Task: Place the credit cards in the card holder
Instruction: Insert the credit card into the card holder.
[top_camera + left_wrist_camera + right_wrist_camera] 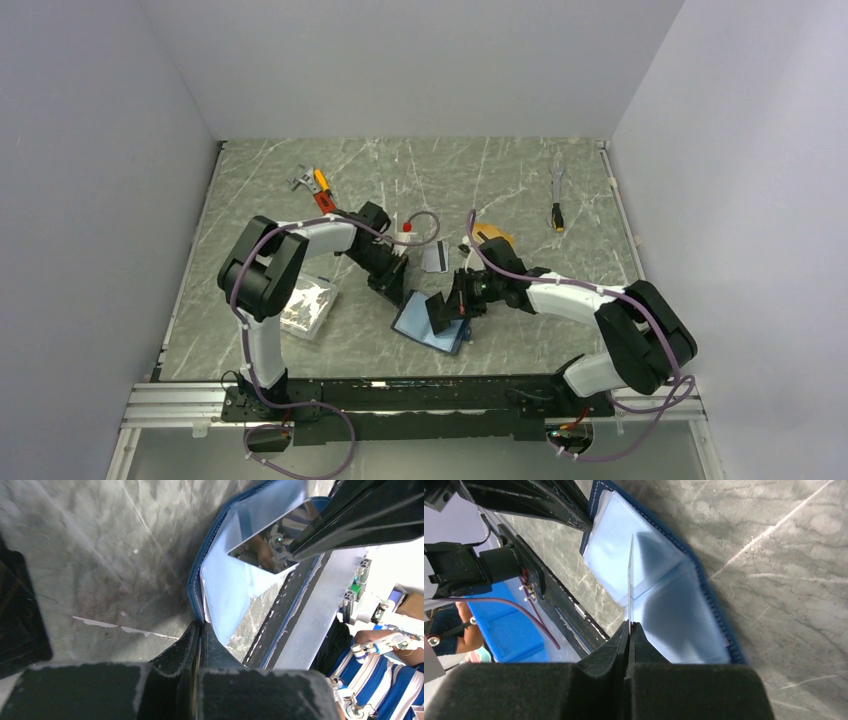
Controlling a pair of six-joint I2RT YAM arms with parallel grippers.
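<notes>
Right wrist: right end effector (629, 626) pinches black card (630, 580) over card holder (674, 612), left end effector (200, 630) clamping its edge.

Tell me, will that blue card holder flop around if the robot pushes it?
Probably floppy: the card holder lies open, bent along its middle crease, with thin soft-looking pockets. It looks light and may slide on the smooth table, perhaps why the left end effector pinches its edge while the right end effector holds a card over it.
</notes>
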